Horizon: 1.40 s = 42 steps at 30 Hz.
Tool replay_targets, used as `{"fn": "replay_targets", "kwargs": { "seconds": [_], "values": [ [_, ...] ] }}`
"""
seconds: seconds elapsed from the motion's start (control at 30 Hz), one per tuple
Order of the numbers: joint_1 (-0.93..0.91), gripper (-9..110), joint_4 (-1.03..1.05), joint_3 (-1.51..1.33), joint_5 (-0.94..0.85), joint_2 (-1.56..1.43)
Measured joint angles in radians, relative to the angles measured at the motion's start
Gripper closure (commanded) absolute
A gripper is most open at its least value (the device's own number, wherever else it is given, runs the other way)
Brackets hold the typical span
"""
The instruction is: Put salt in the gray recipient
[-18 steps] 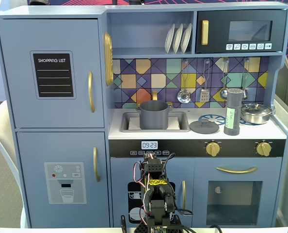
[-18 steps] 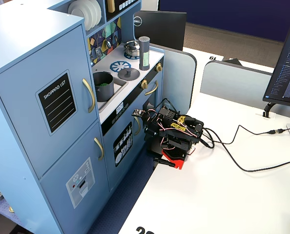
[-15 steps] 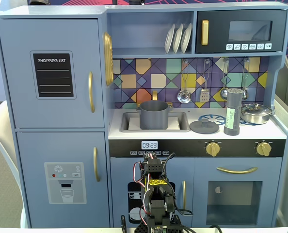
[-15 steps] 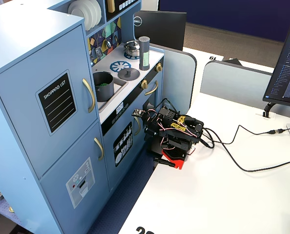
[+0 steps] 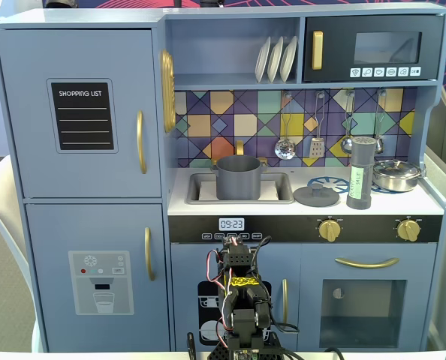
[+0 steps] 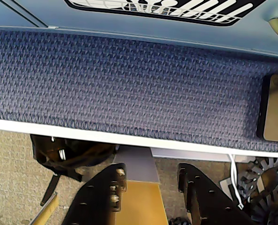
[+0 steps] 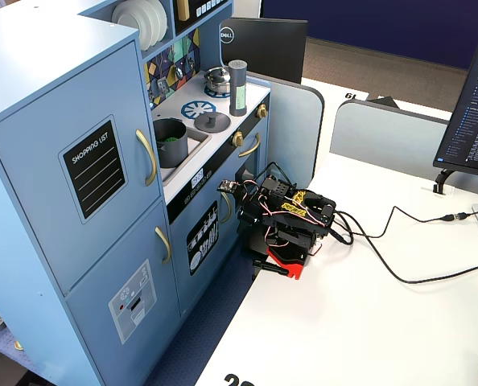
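The gripper (image 6: 150,187) hangs empty with its jaws narrowly apart, pointing down past the table edge at the blue carpet (image 6: 129,84) in the wrist view. The arm (image 7: 283,221) sits folded low on the white table (image 7: 368,322), well below the toy kitchen's counter (image 5: 305,206).

Step in hand: reach for the salt (image 5: 360,172). It stands upright on the counter's right side in a fixed view, just beside the flat gray lid (image 5: 316,195) and near the shiny steel pan (image 5: 396,175). The gray recipient (image 5: 238,177) sits in the sink (image 5: 200,191), well apart to the left.

Procedure, as judged:
- Raise the arm clear of the counter's front edge and its gold knobs (image 5: 329,229) before extending.
- Open the jaws wider than the shaker's body and close on its middle; a tall, narrow shaker is likely to tip if struck near the top.
- Approach from the front, so that the lid and the pan stay untouched.
- Carry the shaker above the lid's knob on the way to the pot.

Hanging utensils (image 5: 317,135) behind the shaker limit overshoot.
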<state>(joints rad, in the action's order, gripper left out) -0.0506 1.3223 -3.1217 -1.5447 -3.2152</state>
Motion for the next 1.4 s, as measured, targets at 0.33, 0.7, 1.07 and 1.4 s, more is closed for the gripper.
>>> {"fn": "replay_targets", "kwargs": {
  "seconds": [0.33, 0.7, 1.07, 1.4],
  "values": [
    [-0.006, 82, -0.008, 0.000, -0.058, 0.000],
    [-0.393, 101, -0.037, 0.066, -0.130, 0.141],
    [-0.770, 101, -0.144, 0.549, -0.084, 0.331],
    [-0.881, 59, -0.818, 0.778, -0.014, 0.597]
  ]
}}
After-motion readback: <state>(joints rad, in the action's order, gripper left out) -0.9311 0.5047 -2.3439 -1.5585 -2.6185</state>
